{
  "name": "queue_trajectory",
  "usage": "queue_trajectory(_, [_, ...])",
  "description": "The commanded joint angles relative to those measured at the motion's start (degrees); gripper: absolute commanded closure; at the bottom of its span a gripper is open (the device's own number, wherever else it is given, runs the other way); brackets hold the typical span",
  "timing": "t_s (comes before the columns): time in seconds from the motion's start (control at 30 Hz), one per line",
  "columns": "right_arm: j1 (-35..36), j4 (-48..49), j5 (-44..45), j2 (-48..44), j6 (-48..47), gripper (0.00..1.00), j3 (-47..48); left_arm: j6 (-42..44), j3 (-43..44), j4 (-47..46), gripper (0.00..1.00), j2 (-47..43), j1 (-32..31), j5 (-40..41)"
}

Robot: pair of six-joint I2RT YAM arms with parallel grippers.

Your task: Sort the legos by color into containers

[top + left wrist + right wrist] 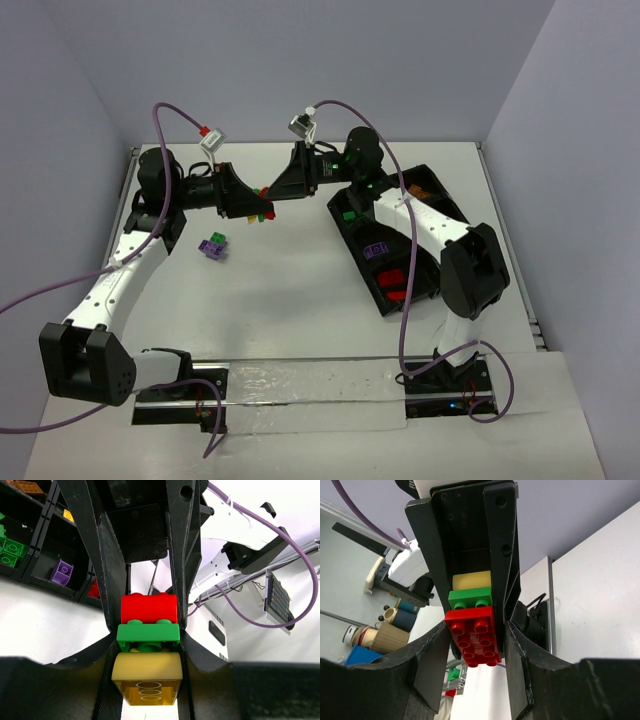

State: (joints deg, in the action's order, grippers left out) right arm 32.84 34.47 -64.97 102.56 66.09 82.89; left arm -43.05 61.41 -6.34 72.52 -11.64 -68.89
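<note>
lego stack (470,600) red-green-yellow | left tool (148,652) clamped on its yellow end | right tool (475,636) clamped on its red end

Left arm (115,285) and right arm (425,225): white link shells, black rounded joint housings, black blocky shoulder units. A purple cable (404,325) runs from each arm to a small white-grey camera module (211,138); the left module has a red tab. Gripper fingers (499,540): flat matte-black plates, tapering, round recessed screw holes; near pieces curved, edges worn pale.
</note>
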Motion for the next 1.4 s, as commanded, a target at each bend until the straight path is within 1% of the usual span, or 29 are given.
queue_trajectory(0.0, [-0.3,1.0,4.4,-2.5,-2.3,1.0,1.2,3.3,0.4,4.9,0.99,0.3,-0.1,-0.2])
queue_trajectory(0.03, [-0.3,-1.7,5.3,-2.8,-5.9,1.0,1.5,3.4,0.5,5.3,0.97,0.4,-0.2,-0.3])
queue_trajectory(0.07, [-0.2,-8.1,6.3,-3.1,-8.5,1.0,2.4,3.6,0.5,5.7,0.91,0.6,-0.1,-0.6])
queue_trajectory(0.1, [-0.1,-12.7,7.9,-3.6,-11.8,1.0,3.0,3.7,0.4,5.9,0.71,0.8,-0.2,-1.0])
queue_trajectory(0.13, [-0.1,-16.2,9.2,-4.0,-14.2,1.0,3.3,3.8,0.3,6.0,0.57,0.9,-0.2,-1.3])
queue_trajectory(0.2, [-0.1,-19.4,11.1,-4.5,-16.8,1.0,3.5,4.3,-0.1,6.2,0.38,0.9,-0.2,-1.4])
queue_trajectory(0.23, [-0.1,-20.2,11.4,-4.6,-17.1,1.0,3.1,4.9,-0.2,7.4,0.25,0.8,-0.2,-1.1])
queue_trajectory(0.27, [-0.1,-20.4,11.6,-4.7,-17.2,1.0,2.7,5.5,-0.1,8.8,0.14,0.8,-0.2,-0.7])
queue_trajectory(0.3, [-0.1,-20.2,11.7,-4.8,-17.0,1.0,2.3,5.9,-0.1,9.4,0.09,0.8,-0.2,-0.5])
queue_trajectory(0.33, [-0.1,-19.5,11.8,-4.9,-16.5,1.0,1.7,6.0,-0.1,9.6,0.06,0.9,-0.2,-0.5])
queue_trajectory(0.43, [-0.1,-18.4,11.9,-4.9,-15.5,1.0,0.8,5.3,-0.4,8.8,0.03,1.2,-0.2,-0.4])
queue_trajectory(0.63, [-0.1,-18.5,12.4,-5.0,-15.5,1.0,-0.5,6.0,-0.6,9.5,0.02,1.7,-0.1,0.3])
queue_trajectory(0.83, [-0.2,-18.6,13.0,-5.9,-15.6,1.0,-2.5,8.8,-1.1,14.9,0.01,2.0,0.1,5.7])
queue_trajectory(0.87, [-0.3,-18.7,13.1,-6.1,-15.7,1.0,-3.0,9.0,-1.4,15.2,0.01,2.0,0.3,8.1])
queue_trajectory(0.9, [-0.4,-18.8,13.3,-6.4,-15.8,1.0,-3.6,9.0,-2.0,14.7,0.01,1.7,0.6,8.9])
queue_trajectory(1.03, [-0.6,-19.7,13.5,-7.1,-16.6,1.0,-4.5,6.0,-5.2,10.8,0.08,0.8,2.0,10.0])
queue_trajectory(1.17, [-0.7,-20.0,13.5,-7.9,-17.0,1.0,-6.0,3.1,-7.8,6.0,0.24,-0.1,3.1,9.6])
queue_trajectory(1.2, [-0.7,-19.9,13.5,-8.3,-17.0,1.0,-6.6,1.4,-9.1,3.1,0.27,-0.4,3.2,9.1])
queue_trajectory(1.37, [-0.8,-19.7,13.6,-8.6,-16.8,1.0,-7.6,-1.8,-11.1,-1.4,0.3,-0.9,3.4,7.8])
